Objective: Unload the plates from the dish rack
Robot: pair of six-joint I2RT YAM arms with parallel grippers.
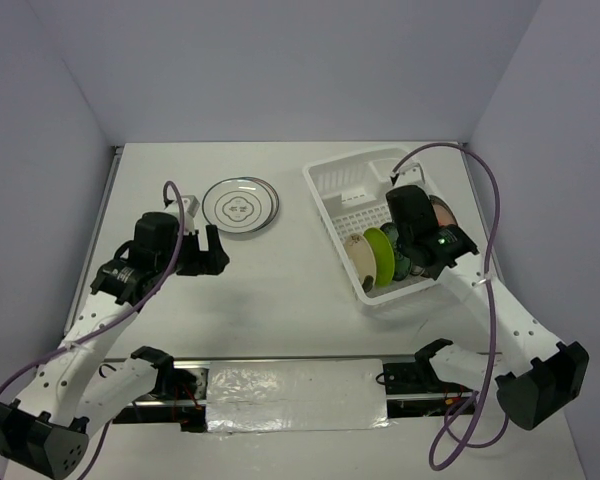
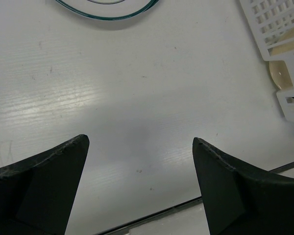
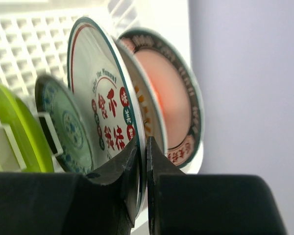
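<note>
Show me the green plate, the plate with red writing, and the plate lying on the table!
green plate (image 1: 379,256): top external view, middle of its face.
plate with red writing (image 3: 107,105): right wrist view, its white face at the lettering.
plate on the table (image 1: 240,206): top external view, its drawn centre.

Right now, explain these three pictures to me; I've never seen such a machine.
Two robot arms stand at a white table. The wide picture looks down from above; the other two come from wrist cameras. One line-drawing plate lies flat on the table. A white dish rack holds the rest on edge, a lime green plate among them. The right arm has its jaws shut on the rim of the teal-rimmed plate inside the rack. The left arm holds its jaws open and empty over the table.
</note>
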